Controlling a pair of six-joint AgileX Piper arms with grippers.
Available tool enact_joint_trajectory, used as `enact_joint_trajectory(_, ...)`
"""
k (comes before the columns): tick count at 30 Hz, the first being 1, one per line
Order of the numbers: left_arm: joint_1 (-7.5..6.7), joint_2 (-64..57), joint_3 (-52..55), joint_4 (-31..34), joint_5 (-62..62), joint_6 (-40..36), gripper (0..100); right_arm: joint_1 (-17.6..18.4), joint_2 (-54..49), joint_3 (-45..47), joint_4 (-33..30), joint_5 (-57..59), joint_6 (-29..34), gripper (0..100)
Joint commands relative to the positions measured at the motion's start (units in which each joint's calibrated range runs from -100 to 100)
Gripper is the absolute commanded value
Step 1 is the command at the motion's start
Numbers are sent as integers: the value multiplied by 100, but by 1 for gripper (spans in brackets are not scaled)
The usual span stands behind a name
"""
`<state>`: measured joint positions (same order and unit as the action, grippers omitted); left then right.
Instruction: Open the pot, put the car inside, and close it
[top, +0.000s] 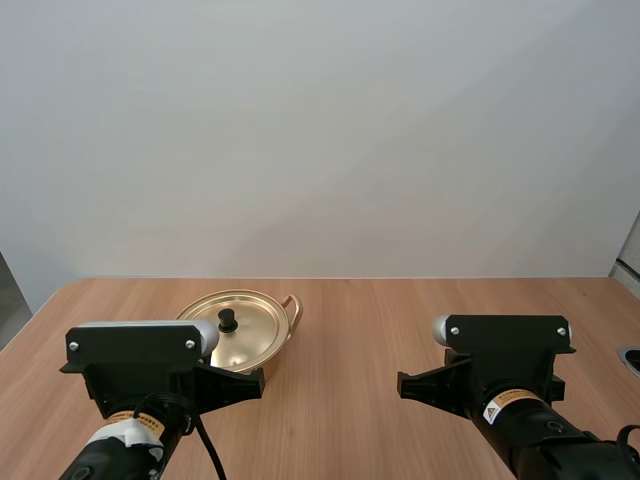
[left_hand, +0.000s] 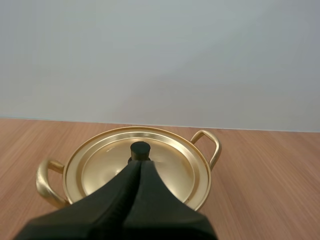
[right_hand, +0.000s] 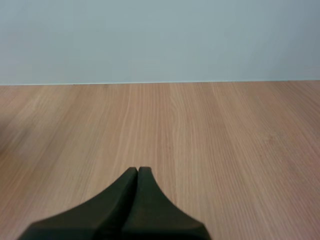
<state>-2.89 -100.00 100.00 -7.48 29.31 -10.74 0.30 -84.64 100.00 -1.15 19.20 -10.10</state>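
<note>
From the high view, a gold pot (top: 262, 338) sits on the wooden desk (top: 380, 320) with its lid (top: 245, 322) on and a black knob (top: 227, 319) upright in the middle of the lid. The left arm (top: 140, 365) stands just in front of the pot and hides the pot's near edge. The right arm (top: 510, 365) is well apart from the pot, off to its right, over bare wood.

In the left wrist view, the left fingers (left_hand: 137, 171) lie pressed together as one dark wedge, closed on nothing. Their tips point straight at the knob (left_hand: 140, 149) and sit just short of it; whether they touch it cannot be told. The lid (left_hand: 167, 162) lies flat inside the pot's rim (left_hand: 202, 172), with one side handle (left_hand: 211, 146) to the right of the fingers and the other (left_hand: 46, 181) to their left.

In the right wrist view, the right fingers (right_hand: 135, 176) are also closed together, holding nothing, with plain desk (right_hand: 200, 130) stretching ahead of them.
</note>
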Motion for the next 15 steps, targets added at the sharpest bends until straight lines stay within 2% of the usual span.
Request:
enact_joint_trajectory(1, -1, 0, 0, -2, 4, 2, 0, 4, -2, 0, 1, 2, -4, 0)
enact_joint_trajectory(5, -1, 0, 0, -2, 4, 2, 0, 4, -342, 0, 1, 2, -4, 0)
enact_joint_trajectory(11, -1, 0, 0, -2, 4, 2, 0, -4, -1536, 0, 1, 2, -4, 0)
enact_joint_trajectory(15, -1, 0, 0, -2, 4, 2, 0, -4, -1536, 0, 39, -277, -4, 0)
